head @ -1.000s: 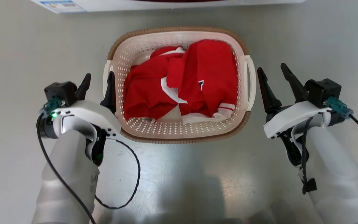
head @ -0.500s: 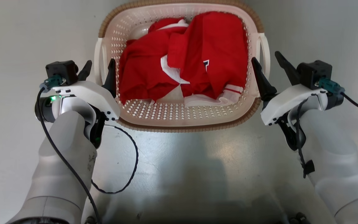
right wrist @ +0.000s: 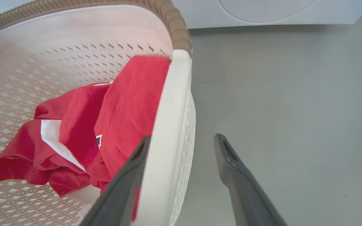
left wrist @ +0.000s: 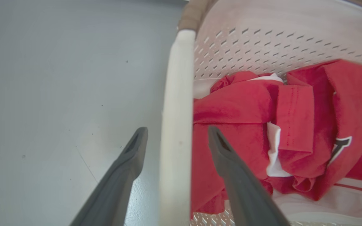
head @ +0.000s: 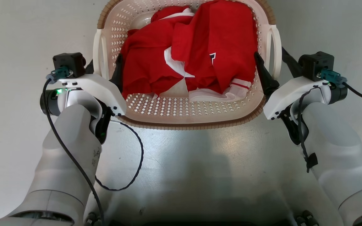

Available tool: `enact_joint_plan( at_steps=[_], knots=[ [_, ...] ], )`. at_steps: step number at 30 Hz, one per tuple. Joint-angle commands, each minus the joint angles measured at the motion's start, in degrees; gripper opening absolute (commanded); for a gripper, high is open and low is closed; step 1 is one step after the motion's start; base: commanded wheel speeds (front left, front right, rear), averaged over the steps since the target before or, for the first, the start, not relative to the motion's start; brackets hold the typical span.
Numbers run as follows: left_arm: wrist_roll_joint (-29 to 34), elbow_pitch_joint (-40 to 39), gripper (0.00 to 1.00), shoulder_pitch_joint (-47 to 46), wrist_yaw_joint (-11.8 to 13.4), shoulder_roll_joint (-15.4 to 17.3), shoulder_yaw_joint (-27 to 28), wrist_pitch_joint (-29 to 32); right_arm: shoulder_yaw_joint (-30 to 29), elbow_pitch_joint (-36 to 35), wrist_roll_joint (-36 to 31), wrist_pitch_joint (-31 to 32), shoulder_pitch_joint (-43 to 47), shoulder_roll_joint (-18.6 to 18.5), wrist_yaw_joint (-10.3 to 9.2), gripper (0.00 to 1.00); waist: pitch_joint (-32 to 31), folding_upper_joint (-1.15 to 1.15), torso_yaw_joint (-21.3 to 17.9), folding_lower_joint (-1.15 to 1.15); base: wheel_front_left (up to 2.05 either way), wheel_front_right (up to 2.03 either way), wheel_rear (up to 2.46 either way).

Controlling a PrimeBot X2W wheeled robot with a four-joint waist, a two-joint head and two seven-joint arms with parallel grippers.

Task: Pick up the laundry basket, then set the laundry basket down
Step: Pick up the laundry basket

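Where: laundry basket (head: 184,110) on floor (head: 11,131) between my arms, long axis side to side.
Jaws: left gripper (head: 104,62) and right gripper (head: 269,53) spread, each straddling a handle (left wrist: 176,94).
Cut off: far rim (right wrist: 11,17), in my head view.

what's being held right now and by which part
Nothing: left pincer and right pincer are open, each straddling a side handle of the laundry basket.

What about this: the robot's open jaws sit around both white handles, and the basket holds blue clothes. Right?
Not blue. The clothes in the laundry basket are red and white, as the head view shows. The open jaws do sit around both white handles.
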Motion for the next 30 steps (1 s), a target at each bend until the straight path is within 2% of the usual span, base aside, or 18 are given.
enact_joint_plan(
  at_steps=[1,2,3,4,6,12,19,30],
  knots=[
    [-0.97,0.08,0.82,1.02,-0.33,1.83,0.34,-0.35,1.55,0.21,0.80,-0.62,1.62,1.16,0.39,0.36,-0.05,0.00,0.04,0.00,0.00,0.00,0.00],
    [-1.21,0.24,0.49,0.97,-0.33,1.85,0.09,-0.35,1.86,0.43,1.01,-0.62,1.48,1.16,0.39,0.23,-0.06,0.00,0.04,0.00,0.00,0.00,0.00],
    [-1.44,0.38,0.44,0.91,-0.33,1.89,-0.16,-0.35,2.14,0.67,1.24,-0.62,1.31,1.18,0.39,0.00,-0.07,0.00,0.04,0.00,0.00,0.00,0.00],
    [-1.44,0.38,0.44,0.91,-0.33,1.89,-0.16,-0.35,2.14,0.67,1.24,-0.62,1.31,1.18,0.39,0.00,-0.07,0.00,0.04,0.00,0.00,0.00,0.00],
    [-1.89,0.57,0.00,0.81,-0.33,2.00,-0.62,-0.35,2.67,1.14,1.68,-0.62,0.92,1.18,0.39,0.00,-0.14,0.00,-0.01,0.00,0.00,0.00,0.00],
    [-3.30,0.98,0.00,0.89,-0.33,2.37,-2.17,-0.35,3.24,2.01,2.30,-0.62,0.12,1.01,0.39,0.00,-1.11,0.00,-0.32,0.00,0.00,0.00,0.00],
    [-4.68,3.07,0.00,1.94,-0.33,2.50,-4.53,-0.35,4.92,3.96,4.26,-0.62,1.39,1.74,0.39,0.00,-5.22,0.00,-1.03,0.00,0.00,0.00,0.00],
    [-8.79,7.48,0.00,4.39,-0.33,2.40,-10.22,1.69,13.10,10.48,13.10,1.15,3.37,3.47,0.39,0.00,-14.86,0.00,-2.47,0.00,0.00,0.00,0.00]
  ],
)
